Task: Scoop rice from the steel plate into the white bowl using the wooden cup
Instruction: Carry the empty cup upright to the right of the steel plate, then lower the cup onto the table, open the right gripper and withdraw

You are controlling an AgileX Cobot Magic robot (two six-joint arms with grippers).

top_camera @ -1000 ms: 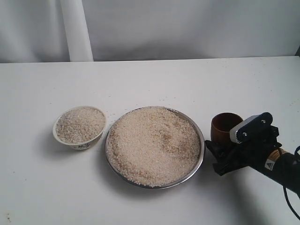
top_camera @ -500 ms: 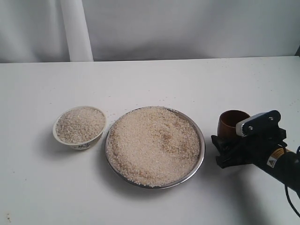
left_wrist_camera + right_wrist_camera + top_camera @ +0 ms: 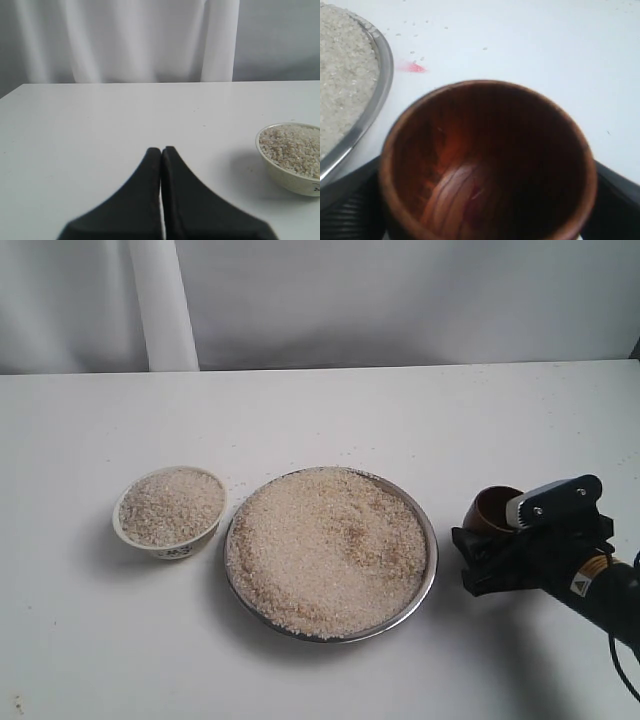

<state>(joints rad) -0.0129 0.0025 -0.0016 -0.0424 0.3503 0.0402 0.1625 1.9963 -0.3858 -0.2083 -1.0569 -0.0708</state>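
The steel plate [image 3: 431, 552] sits mid-table, heaped with rice [image 3: 325, 545]. To its left stands the white bowl [image 3: 150, 538], also full of rice [image 3: 172, 502]. Right of the plate, my right gripper [image 3: 486, 536] is open around the wooden cup [image 3: 492, 507], low by the table. The right wrist view looks into the empty, dark cup [image 3: 490, 160], with a black finger on each side of it and the plate's rim [image 3: 381, 85] close by. My left gripper [image 3: 161, 149] is shut on nothing above bare table, with the bowl [image 3: 287, 177] off to one side. It is outside the exterior view.
A few loose grains [image 3: 412, 51] and a small red mark [image 3: 413, 67] lie on the white table beside the plate. A white post [image 3: 160, 305] and a grey backdrop stand behind the table's far edge [image 3: 400, 365].
My right gripper has moved a little to the right, away from the plate. The plate, the bowl and the left gripper have not moved.
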